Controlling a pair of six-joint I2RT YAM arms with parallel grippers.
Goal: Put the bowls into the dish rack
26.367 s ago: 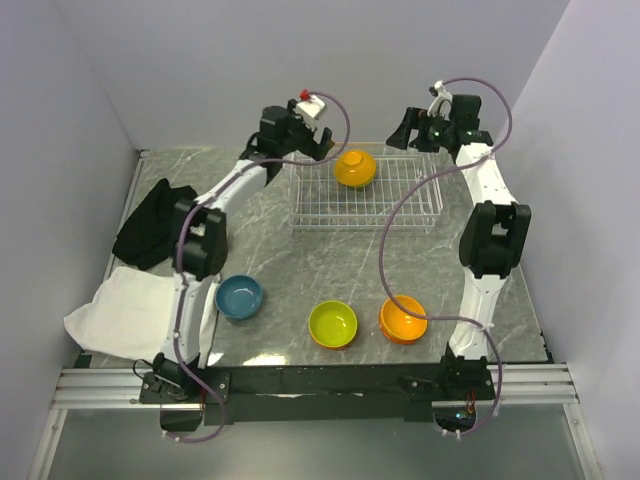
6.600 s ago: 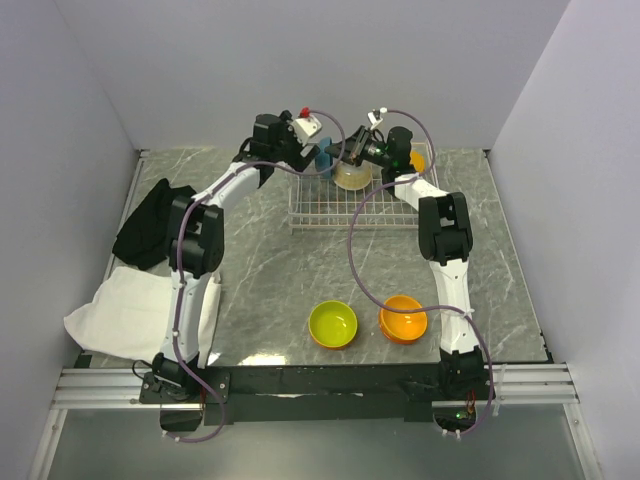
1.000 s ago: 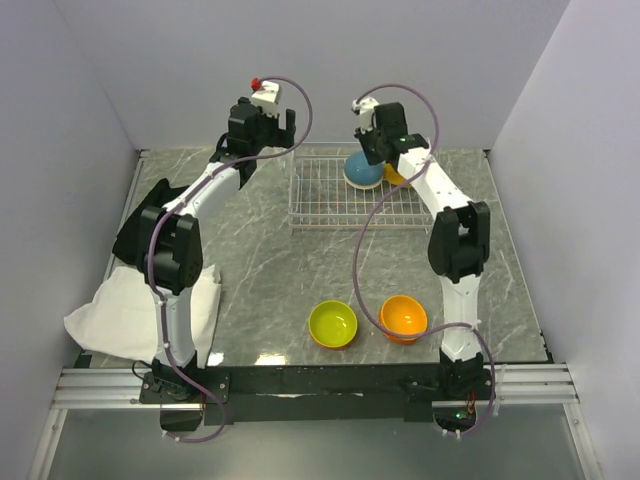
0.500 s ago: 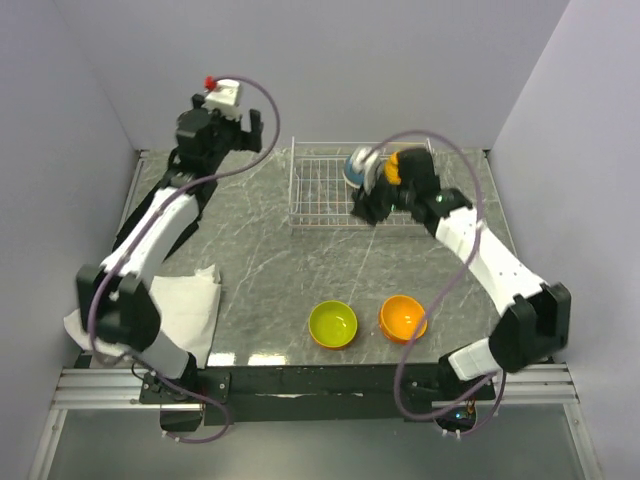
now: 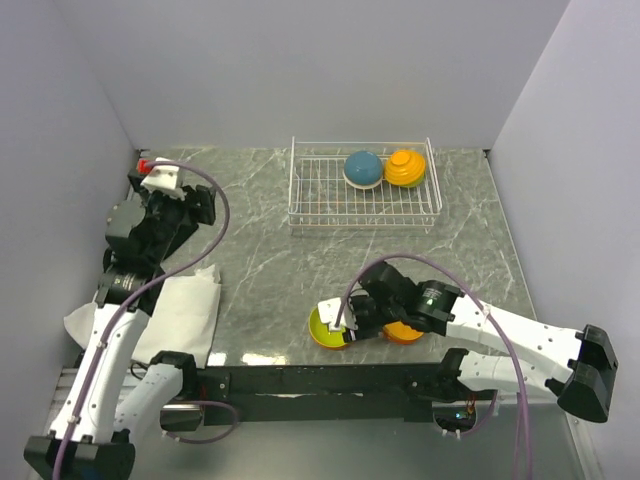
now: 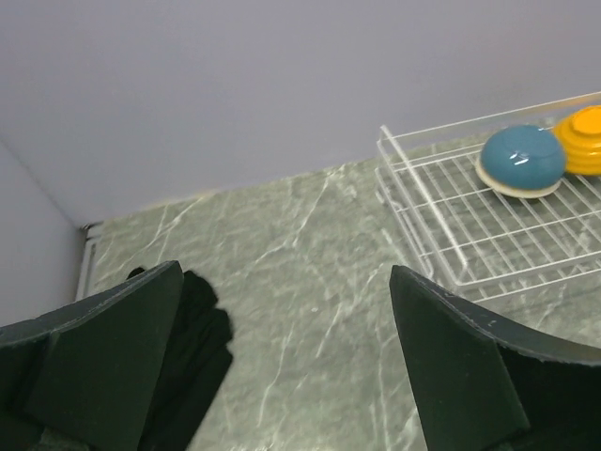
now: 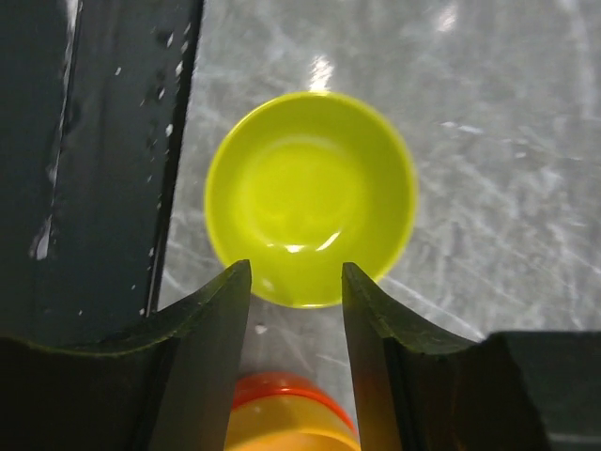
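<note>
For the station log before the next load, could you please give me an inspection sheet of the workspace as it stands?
Surface: grey marbled table, nothing spilled seen.
Job's things: dish rack at the far side holds a teal bowl and an orange bowl, both upside down; a lime green bowl and a second orange bowl sit on the table near the front edge.
Clutter: white cloth and black cloth at the left.
Grippers: right gripper above the lime green bowl, jaws half open and closing, empty; left gripper up at the left, jaws open, empty.
Cables: a purple cable loops along each arm.
Surroundings: plain pale walls; nothing else seen.
</note>
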